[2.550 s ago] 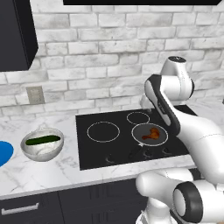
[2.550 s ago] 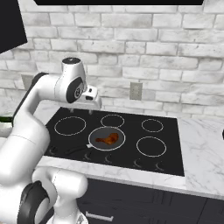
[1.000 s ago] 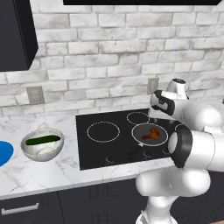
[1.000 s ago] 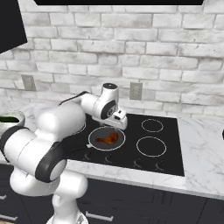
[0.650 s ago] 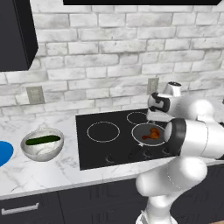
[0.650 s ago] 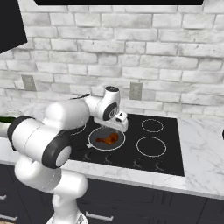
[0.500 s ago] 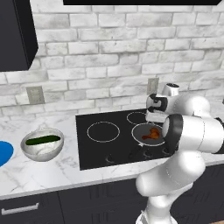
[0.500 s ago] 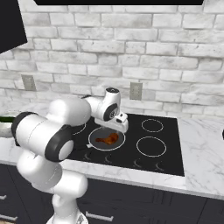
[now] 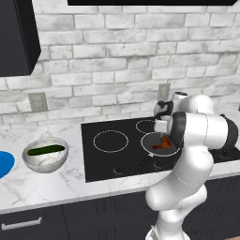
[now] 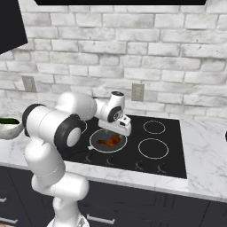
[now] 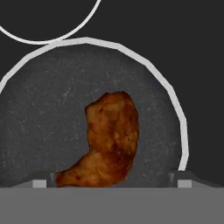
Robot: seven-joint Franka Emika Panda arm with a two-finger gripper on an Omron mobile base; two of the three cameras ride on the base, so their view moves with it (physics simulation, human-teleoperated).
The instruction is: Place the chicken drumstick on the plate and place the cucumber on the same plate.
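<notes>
One chicken drumstick (image 11: 109, 140) lies in the frying pan (image 11: 39, 109) on the stovetop (image 9: 117, 154). We hold our claw (image 11: 109, 183) spread wide directly above it, gripping nothing. Cucumber (image 9: 45, 150) rests in the bowl (image 9: 45, 161); plate (image 9: 3, 164) sits at the table's far left.

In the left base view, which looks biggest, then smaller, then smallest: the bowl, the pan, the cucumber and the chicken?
1. Bowl, though it sits nearer the camera, so its lead over the pan is unsure.
2. Pan, partly hidden by the arm.
3. Cucumber.
4. Chicken.
</notes>
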